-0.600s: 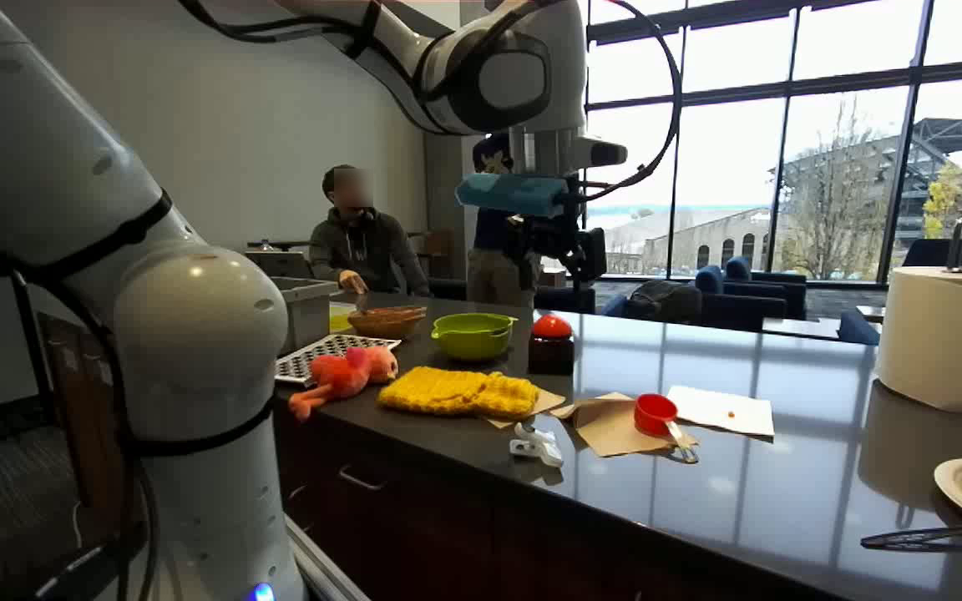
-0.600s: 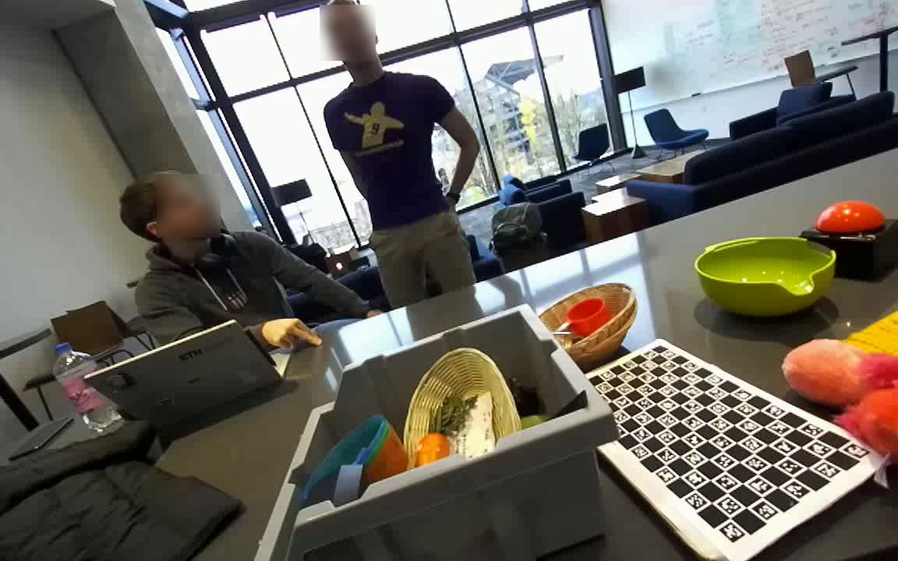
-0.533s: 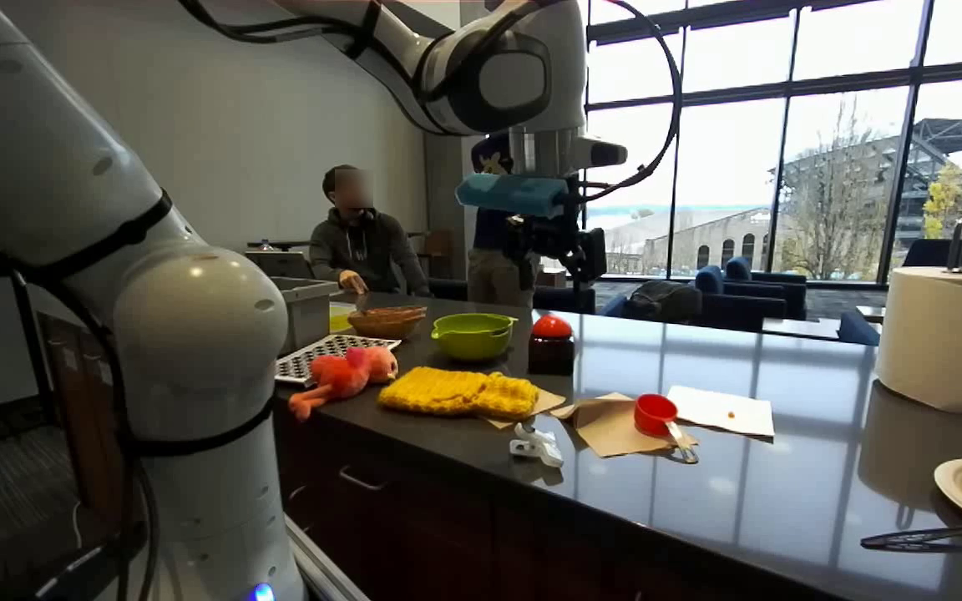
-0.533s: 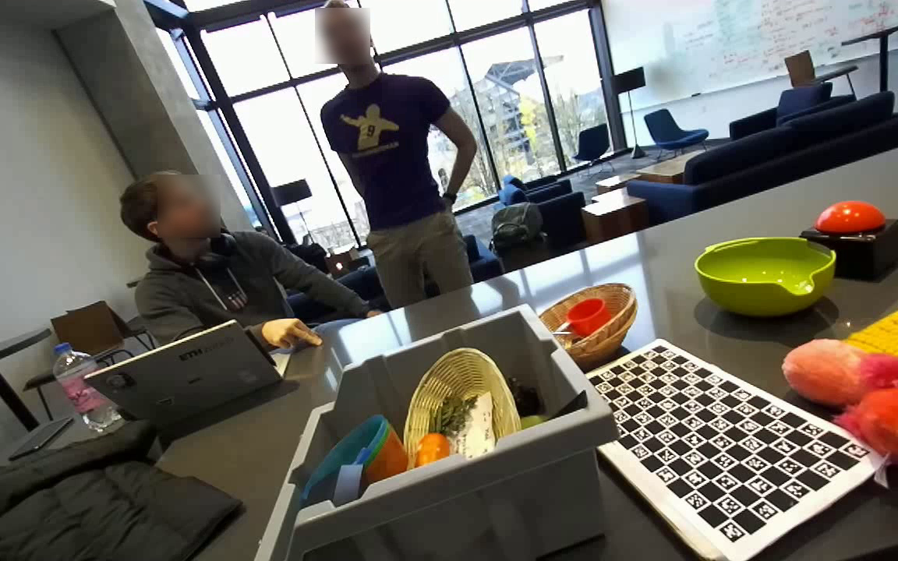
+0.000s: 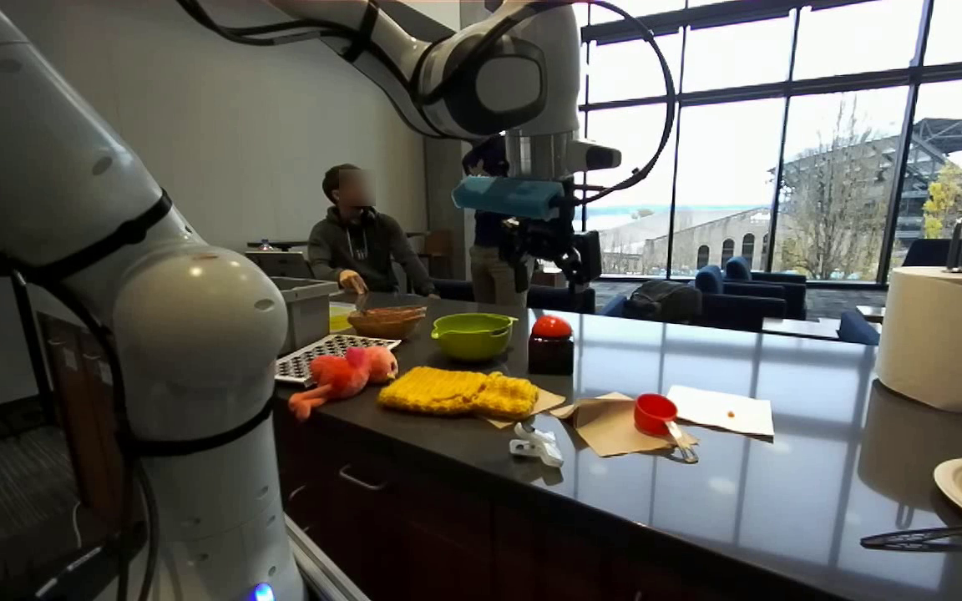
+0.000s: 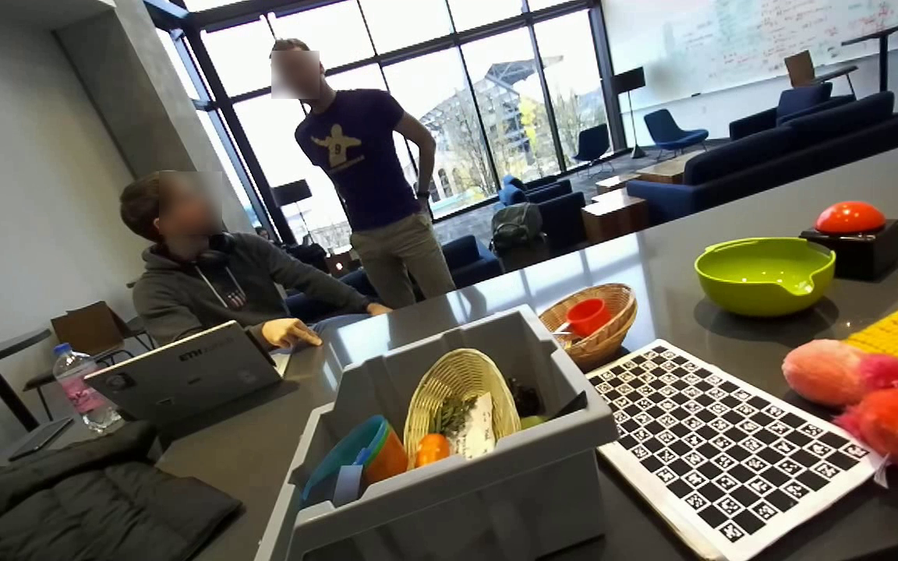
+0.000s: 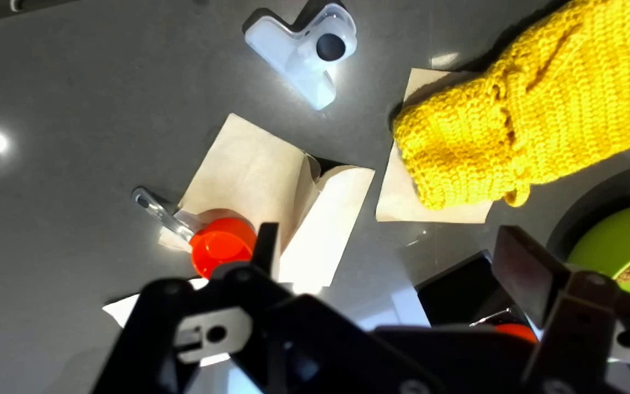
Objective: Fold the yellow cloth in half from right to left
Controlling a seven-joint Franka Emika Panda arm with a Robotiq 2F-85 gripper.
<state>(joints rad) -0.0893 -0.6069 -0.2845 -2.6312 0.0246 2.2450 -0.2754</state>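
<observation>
The black two-fingered pincer point(image 7: 397, 258) hangs well above the glossy dark-grey counter point(image 7: 74, 148), its jaws spread wide — only air between them. The chunky-knit yellow cloth point(image 7: 572, 104), oblong and ribbed, lies on the counter with one end over a flat piece of tan paper point(image 7: 400, 200). Near it are a smooth lime-green bowl point(image 6: 765, 280) and a white angular clip point(image 7: 296, 57); a round red measuring cup point(image 7: 222, 243) rests on a creased tan sheet point(image 7: 249, 164).
</observation>
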